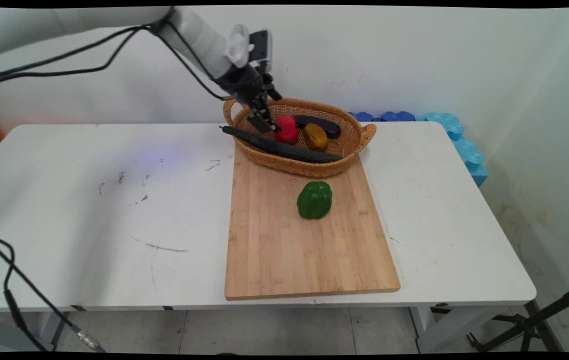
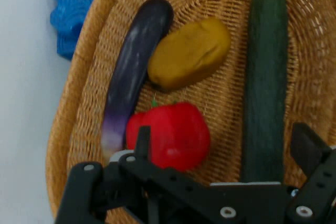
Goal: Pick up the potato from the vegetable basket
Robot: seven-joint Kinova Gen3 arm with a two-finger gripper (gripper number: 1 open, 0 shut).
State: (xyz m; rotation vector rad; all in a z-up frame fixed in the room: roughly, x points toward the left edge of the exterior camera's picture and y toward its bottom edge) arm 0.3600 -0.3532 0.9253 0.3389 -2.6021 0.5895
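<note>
My gripper (image 1: 263, 121) hangs open over the left end of a wicker basket (image 1: 300, 168), just above a red pepper (image 1: 286, 130). In the hand view the gripper (image 2: 226, 145) has one finger (image 2: 142, 141) over the red pepper (image 2: 170, 134) and the other (image 2: 307, 148) to the right of a long dark green cucumber (image 2: 265, 77). Nothing is held. A brown potato (image 2: 189, 52) and a purple eggplant (image 2: 134, 72) also lie in the basket (image 2: 79, 129). The cucumber (image 1: 284, 146) pokes out over the basket's left rim.
A green pepper (image 1: 314, 200) stands on a wooden cutting board (image 1: 309, 255) in front of the basket, at the middle of the white table (image 1: 89, 210). Blue foam pieces (image 1: 464, 145) lie at the back right by the wall. A black tripod (image 1: 539, 320) stands at the lower right.
</note>
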